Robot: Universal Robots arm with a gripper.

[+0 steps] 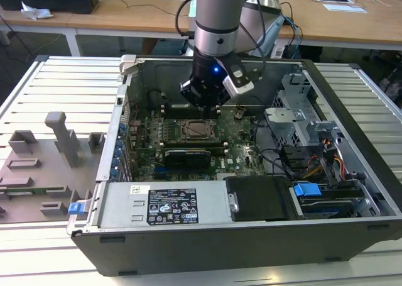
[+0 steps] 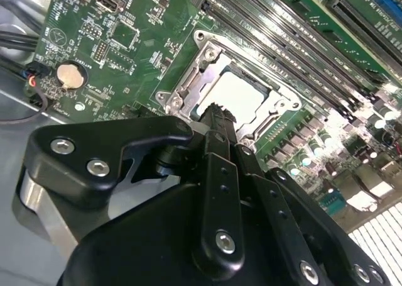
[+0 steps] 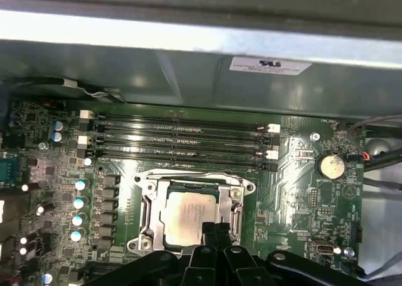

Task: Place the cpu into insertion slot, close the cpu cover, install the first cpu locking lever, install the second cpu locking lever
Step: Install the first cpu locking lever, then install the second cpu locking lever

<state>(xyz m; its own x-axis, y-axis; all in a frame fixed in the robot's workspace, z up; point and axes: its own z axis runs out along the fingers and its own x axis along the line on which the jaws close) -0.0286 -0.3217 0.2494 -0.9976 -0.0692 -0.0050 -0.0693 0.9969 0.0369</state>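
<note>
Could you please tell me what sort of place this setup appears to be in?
Probably a robotics lab or workshop: an open computer case lies on a slatted metal table, wooden desks stand behind, and the gripper hovers over the motherboard.

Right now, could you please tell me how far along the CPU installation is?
Done: the pale silver square cpu sits in the metal-rimmed insertion slot, with the thin silver frame cpu cover apparently down around it. In hand: the black gripper, fingers together and empty, hovers at the socket's edge. Left: whether the locking levers are latched isn't clear.
</note>
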